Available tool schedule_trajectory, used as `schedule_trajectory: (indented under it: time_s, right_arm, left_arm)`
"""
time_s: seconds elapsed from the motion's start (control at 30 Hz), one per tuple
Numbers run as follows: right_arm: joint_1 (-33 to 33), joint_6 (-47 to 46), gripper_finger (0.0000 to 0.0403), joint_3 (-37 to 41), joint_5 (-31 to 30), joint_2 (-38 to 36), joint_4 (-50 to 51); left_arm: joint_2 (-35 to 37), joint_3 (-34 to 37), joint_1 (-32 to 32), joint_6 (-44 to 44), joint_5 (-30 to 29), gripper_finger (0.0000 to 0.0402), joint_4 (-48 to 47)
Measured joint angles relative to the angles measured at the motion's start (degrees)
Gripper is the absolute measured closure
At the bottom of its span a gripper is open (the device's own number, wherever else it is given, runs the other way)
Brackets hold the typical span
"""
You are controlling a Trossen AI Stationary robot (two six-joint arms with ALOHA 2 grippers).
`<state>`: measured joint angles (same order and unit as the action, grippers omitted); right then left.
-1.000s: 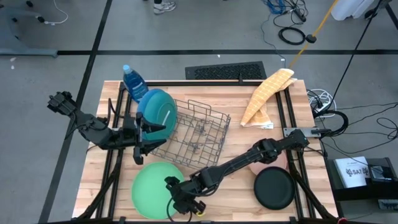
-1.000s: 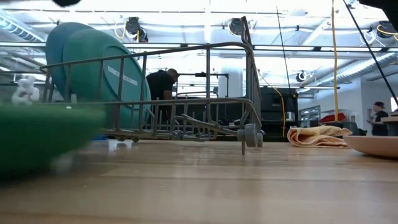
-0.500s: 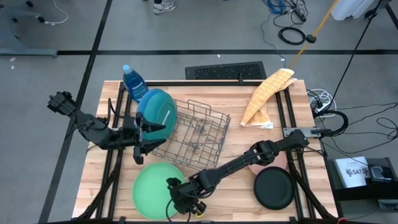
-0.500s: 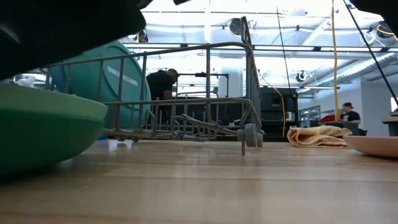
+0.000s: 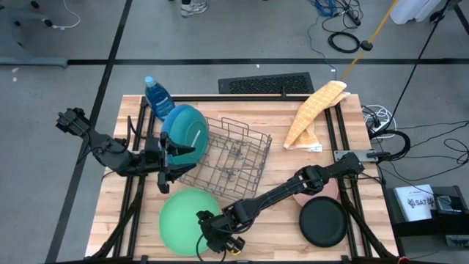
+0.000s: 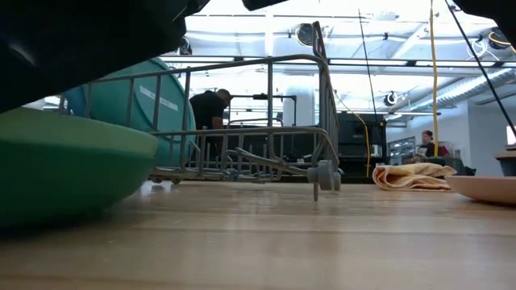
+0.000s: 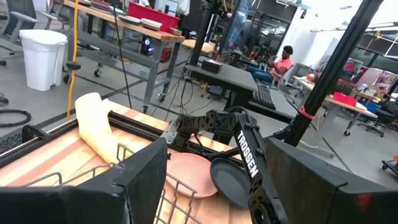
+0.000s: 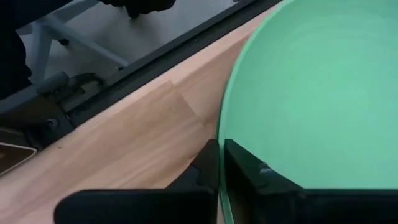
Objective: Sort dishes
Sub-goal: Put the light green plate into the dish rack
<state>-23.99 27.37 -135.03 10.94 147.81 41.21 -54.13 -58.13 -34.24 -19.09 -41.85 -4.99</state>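
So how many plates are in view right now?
5. The large blue round plate and dark green plate stand in the grey wire rack; the light green plate, small black plate and partly hidden pink plate lie on the table.

A wooden table [image 5: 256, 172] is carrying a grey wire rack [image 5: 231, 155] at its middle, a blue bottle [image 5: 156, 95] and a yellow cloth [image 5: 314, 111] along the far side, and a light green plate [image 5: 179, 220], black plate [image 5: 323, 222] and pink plate [image 6: 486, 187] near the front.
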Motion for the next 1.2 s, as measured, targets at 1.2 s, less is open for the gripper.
schedule_trajectory:
  time_s: [1.2]
  right_arm:
    - [1.0, 7.1, 0.0402, 0.1, 5.9, -22.4, 13.0]
  left_arm:
    - [0.0, -2.5, 0.0, 7.3, 21.4, 0.0134, 4.6]
